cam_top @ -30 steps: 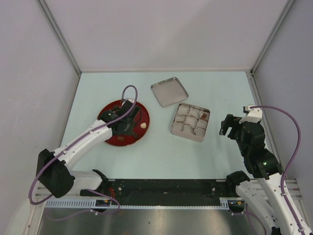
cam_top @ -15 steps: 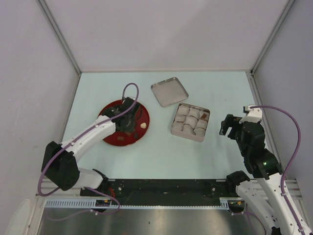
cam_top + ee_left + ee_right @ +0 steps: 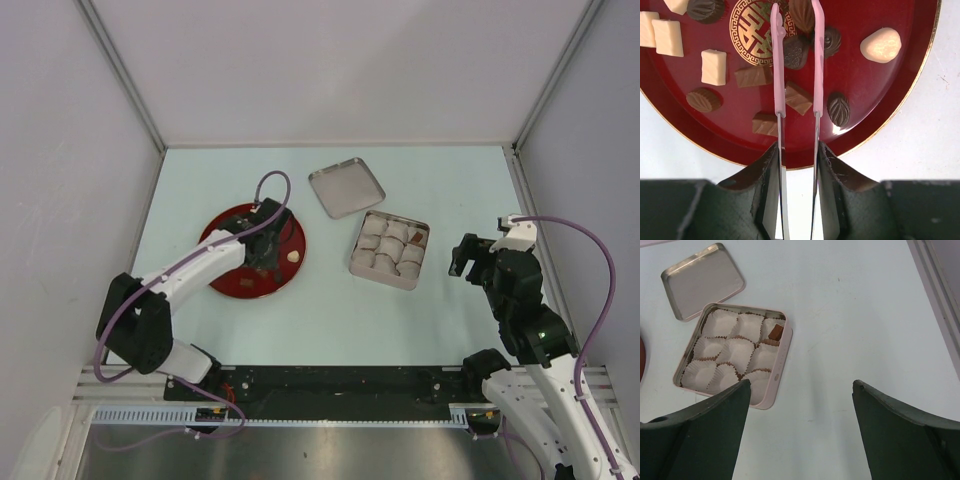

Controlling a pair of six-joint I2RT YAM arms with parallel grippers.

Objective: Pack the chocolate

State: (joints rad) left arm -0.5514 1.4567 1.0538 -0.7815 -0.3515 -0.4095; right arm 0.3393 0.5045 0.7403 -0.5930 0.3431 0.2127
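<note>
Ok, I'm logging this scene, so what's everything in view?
red plate: one, red with gold emblem, table's left
chocolate: about fourteen showing, dark, brown, cream-white, on the plate
tin: one, silver, open, right of plate
paper cups: nine, white, inside tin
packed piece: one, brown, in a corner cup
lid: one, silver, beyond the tin
table: one, pale blue-green
left gripper: one, pink jaws narrowly apart over plate, grip unclear
right gripper: one, dark jaws wide open, right of tin

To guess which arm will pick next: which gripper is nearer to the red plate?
Left. The left gripper hangs right above the red plate, its fingers over the chocolate pieces. The right gripper is right of the tin, apart from the plate.
</note>
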